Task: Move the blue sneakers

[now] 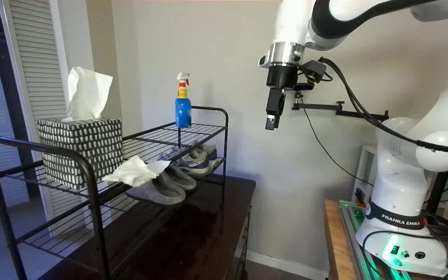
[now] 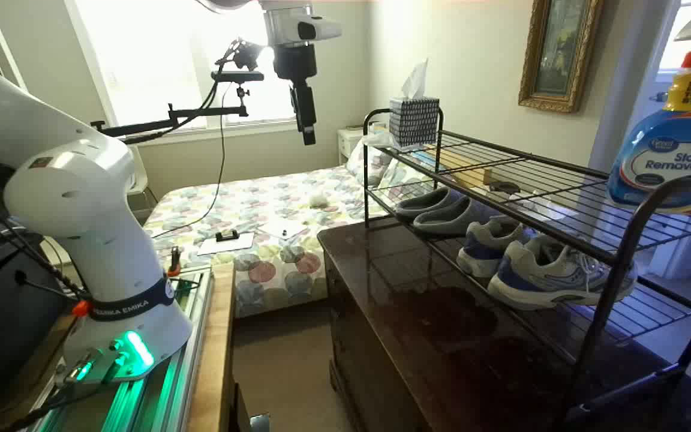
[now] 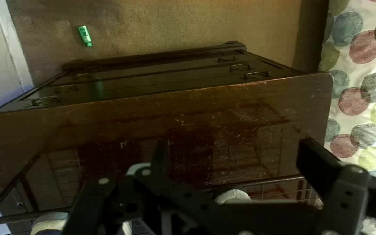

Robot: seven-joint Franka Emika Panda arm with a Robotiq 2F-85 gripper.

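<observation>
We find the blue sneakers [image 2: 537, 276] side by side on the lower tier of the rack [image 1: 99, 233], under the end with the spray bottle [image 1: 183, 112], heels turned toward the open front; the grey slip-ons [image 2: 450, 217] sit just beside them. Parked that way, we judge, each sneaker offers its heel collar to a reach from the front, while the wire tier overhead bars one straight down. Our hand [image 3: 233, 148] hangs well apart from the shoes, fingers pointing down and spread wide, with nothing between them, which suits a reach not yet begun.

For moving, we see a strip of the dresser [image 2: 375, 294] between rack and front edge; beyond that edge it drops to the floor [image 2: 285, 366]. The end post [image 2: 603, 306] stands near the outer sneaker, so we risk a scrape if we swing sideways; the slip-ons hem in the other side.
</observation>
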